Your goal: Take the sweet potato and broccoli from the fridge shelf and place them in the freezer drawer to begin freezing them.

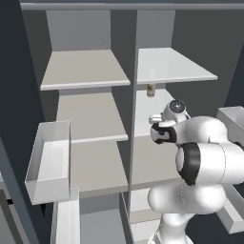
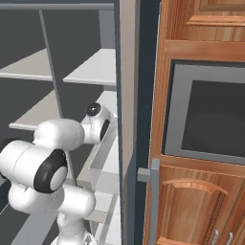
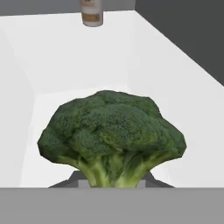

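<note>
The broccoli [image 3: 111,131], a dark-green floret with a paler stem, looms close in the hand view over a white fridge shelf [image 3: 65,57]. Its stem sits between the fingertips of my gripper [image 3: 111,183], which is shut on it; the fingers are mostly hidden behind the stem. In the left base view my hand [image 1: 159,127] reaches into the right-hand fridge compartment at mid height. The sweet potato is out of view. I cannot make out the freezer drawer.
A small brownish bottle [image 3: 92,13] with a pale cap stands at the back of the shelf, also seen as the bottle [image 1: 151,90]. A white door bin [image 1: 47,162] hangs at the left. A wooden cabinet with an oven [image 2: 206,119] stands right of the fridge.
</note>
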Motion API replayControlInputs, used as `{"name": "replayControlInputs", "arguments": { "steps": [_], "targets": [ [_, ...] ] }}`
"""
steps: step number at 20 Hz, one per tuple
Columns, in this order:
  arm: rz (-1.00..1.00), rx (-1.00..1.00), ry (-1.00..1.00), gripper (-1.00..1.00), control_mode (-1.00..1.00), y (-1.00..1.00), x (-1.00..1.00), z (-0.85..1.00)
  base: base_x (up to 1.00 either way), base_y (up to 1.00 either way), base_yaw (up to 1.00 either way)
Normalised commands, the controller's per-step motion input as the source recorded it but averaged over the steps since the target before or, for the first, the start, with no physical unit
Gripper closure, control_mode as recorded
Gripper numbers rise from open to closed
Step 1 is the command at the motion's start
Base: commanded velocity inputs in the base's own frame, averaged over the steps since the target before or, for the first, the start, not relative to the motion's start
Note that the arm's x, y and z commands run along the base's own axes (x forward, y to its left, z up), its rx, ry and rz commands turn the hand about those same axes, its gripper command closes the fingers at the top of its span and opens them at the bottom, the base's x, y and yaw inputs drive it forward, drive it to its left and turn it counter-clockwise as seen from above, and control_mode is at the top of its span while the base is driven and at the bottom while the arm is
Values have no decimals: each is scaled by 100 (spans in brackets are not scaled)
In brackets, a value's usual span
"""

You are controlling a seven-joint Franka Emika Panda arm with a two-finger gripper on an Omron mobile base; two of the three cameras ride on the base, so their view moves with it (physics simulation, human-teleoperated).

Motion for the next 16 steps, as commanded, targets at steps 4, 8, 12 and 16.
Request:
{"name": "replayControlInputs", "arguments": {
  "steps": [4, 8, 12, 16],
  "targets": [
    [4, 0, 0, 100, -100, 29, -74, 36, 0, 0, 0],
    [2, 2, 9, 100, -100, 13, -65, 61, 0, 0, 0],
    [1, 5, 16, 100, -100, 11, -58, 63, 0, 0, 0],
    [0, 7, 17, 100, -100, 11, -59, 46, 0, 0, 0]
  ]
}}
